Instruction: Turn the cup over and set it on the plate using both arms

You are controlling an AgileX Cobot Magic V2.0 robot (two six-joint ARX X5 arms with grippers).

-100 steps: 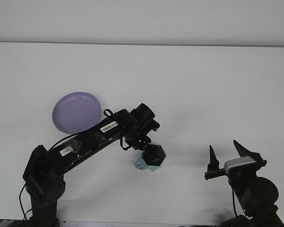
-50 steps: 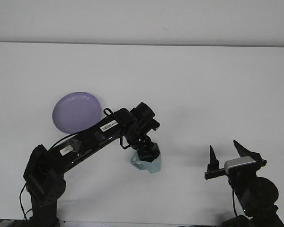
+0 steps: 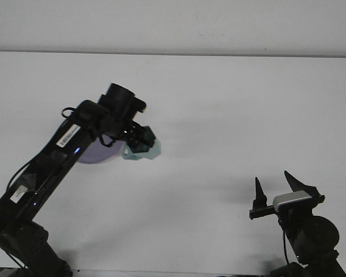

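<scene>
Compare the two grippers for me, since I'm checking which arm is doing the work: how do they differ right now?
The left gripper is shut on the teal cup, raised beside the purple plate; the right gripper is open and empty. The left arm is stretched out over the table; the right sits low near the front edge. Both are black.

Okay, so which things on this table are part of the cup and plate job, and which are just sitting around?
Part of the job:
- teal cup, held by the left gripper
- purple plate, mostly hidden behind the left arm
- right gripper, fingers open, holding nothing

Just lying about:
- nothing else shows on the white table
</scene>
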